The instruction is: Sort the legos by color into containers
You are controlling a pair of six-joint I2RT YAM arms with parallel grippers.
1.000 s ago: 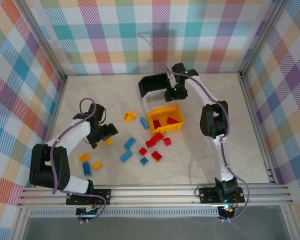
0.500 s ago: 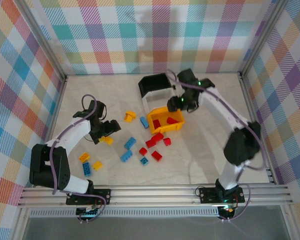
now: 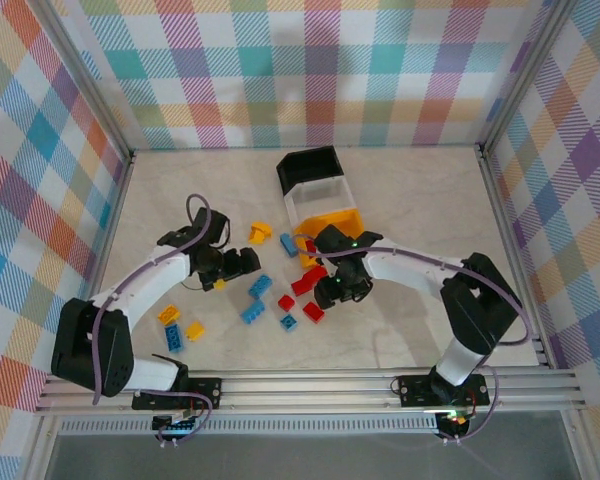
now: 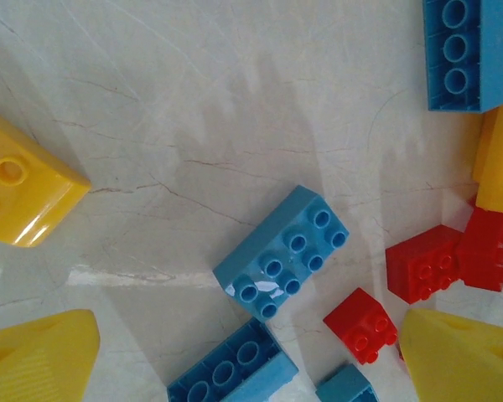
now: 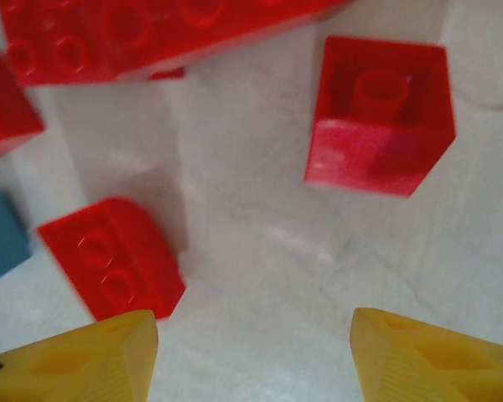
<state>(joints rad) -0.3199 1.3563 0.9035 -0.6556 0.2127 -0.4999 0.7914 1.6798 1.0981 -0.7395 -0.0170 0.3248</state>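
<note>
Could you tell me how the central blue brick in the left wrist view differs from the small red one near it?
The blue brick is long, with eight studs in two rows; the red brick is squarish, with four. The blue brick is clearly larger than the red brick. Both lie studs-up on the table, apart.

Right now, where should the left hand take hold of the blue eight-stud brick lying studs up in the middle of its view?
Probably pinch the blue brick across its two long sides, coming straight down with the left hand turned to its diagonal. It lies flat, with bare table along both long sides, while a second blue brick crowds one short end.
</note>
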